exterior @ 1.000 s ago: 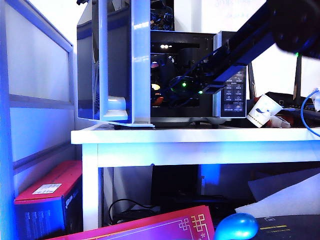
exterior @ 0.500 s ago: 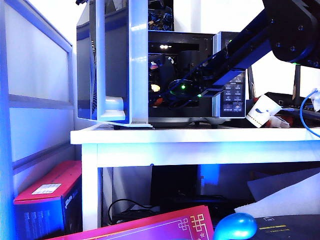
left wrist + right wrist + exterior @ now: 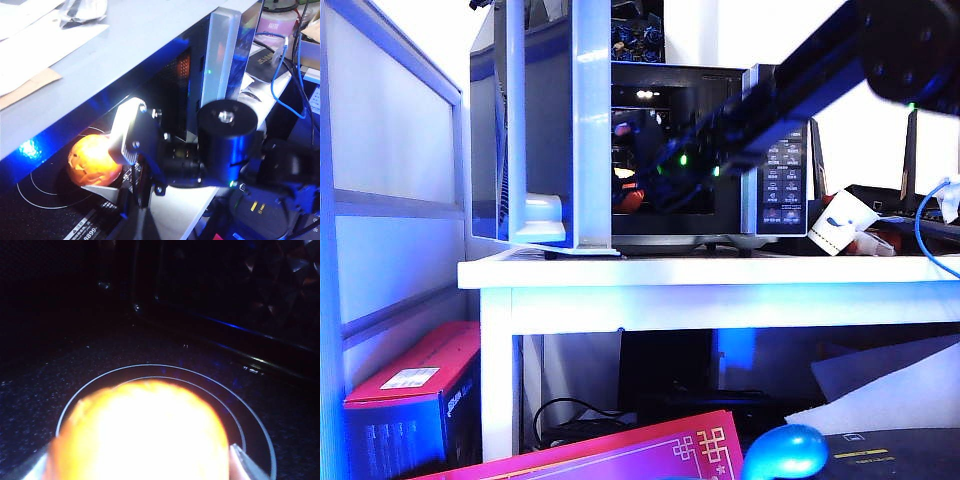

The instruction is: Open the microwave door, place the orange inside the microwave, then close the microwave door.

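The orange [image 3: 94,161] sits on the dark floor of the microwave [image 3: 720,150], right over the white ring marks, and the right gripper [image 3: 116,167] is straddling it, one pale finger [image 3: 131,131] on the near side and another edge low beneath the fruit. In the right wrist view the orange fills the lower frame, overexposed, with grey fingertips [image 3: 247,465] showing at either side; the jaws look spread wide around it, though I can't tell whether the pads touch the skin or stand just clear. That's the risk here: if a pad is dragging on the peel as the arm backs out, the fruit could roll across the smooth floor toward the opening, and a round fruit won't stop itself. The right arm also threads through the opening close to the control panel side, so a crooked exit could knock the frame. The microwave door [image 3: 545,125] stands swung out to the left of the exterior view, and the left gripper is not visible in any view, so its state I cannot tell. From outside, the orange is only a faint glow [image 3: 628,198] behind the arm, and the cavity's back wall is lost in darkness.
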Robot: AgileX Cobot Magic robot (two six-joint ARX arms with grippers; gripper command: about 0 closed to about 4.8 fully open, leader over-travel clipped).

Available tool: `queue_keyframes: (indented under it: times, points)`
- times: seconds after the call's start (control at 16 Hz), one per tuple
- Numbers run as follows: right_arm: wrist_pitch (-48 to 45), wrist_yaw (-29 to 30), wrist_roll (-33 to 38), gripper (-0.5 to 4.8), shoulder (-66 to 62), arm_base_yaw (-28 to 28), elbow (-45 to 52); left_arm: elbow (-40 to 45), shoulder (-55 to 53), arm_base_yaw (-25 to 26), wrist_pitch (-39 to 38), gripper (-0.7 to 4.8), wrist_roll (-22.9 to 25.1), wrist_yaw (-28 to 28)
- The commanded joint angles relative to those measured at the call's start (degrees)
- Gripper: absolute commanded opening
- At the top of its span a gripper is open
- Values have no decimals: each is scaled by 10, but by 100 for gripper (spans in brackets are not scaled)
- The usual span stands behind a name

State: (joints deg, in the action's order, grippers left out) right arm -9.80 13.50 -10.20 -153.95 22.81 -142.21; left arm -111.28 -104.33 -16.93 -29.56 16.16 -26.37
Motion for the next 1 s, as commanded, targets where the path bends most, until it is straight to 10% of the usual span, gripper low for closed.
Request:
queue_keyframes:
  times: [0.06, 0.69, 1.0]
  points:
    - [75, 2, -27, 479, 39, 1, -3, 12, -13, -1, -76, -5, 0, 7]
    - [310, -1, -74, 479, 81, 1, -3, 12, -13, -1, -76, -5, -1, 7]
    - [244, -49, -74, 479, 83, 3, -3, 12, -13, -1, -77, -5, -1, 6]
